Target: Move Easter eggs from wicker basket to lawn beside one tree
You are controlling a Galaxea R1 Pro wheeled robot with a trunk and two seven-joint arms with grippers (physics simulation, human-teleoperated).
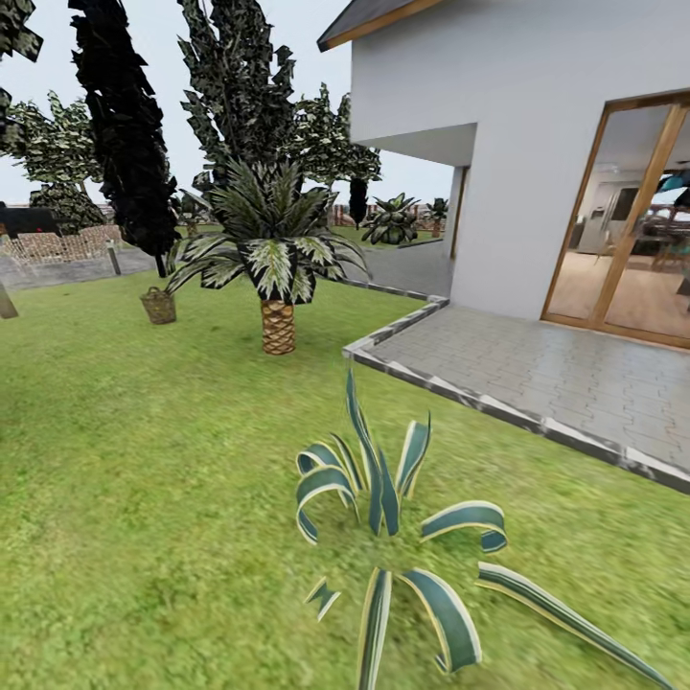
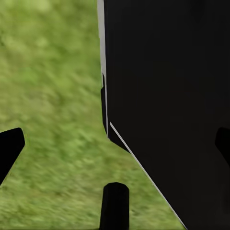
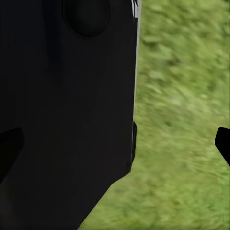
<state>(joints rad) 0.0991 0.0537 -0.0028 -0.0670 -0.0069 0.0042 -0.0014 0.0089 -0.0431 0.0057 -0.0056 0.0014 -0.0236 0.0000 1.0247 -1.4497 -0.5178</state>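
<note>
From the head view, you're at the approach step: the wicker basket (image 1: pixel 159 306) stands far off on the lawn (image 1: pixel 144 460), beside the short palm (image 1: pixel 277 278); drive toward it. In both wrist views, dark fingertips (image 2: pixel 9 146) (image 3: pixel 223 141) sit wide apart over grass, holding nothing.

Brown wicker basket (image 1: pixel 159 306); mottled green lawn (image 1: pixel 144 460); grey paving (image 1: pixel 537 369).

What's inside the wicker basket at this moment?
The basket stands far off on the lawn, left of the short palm. From here its inside is too small and side-on to see; no eggs can be made out.
</note>
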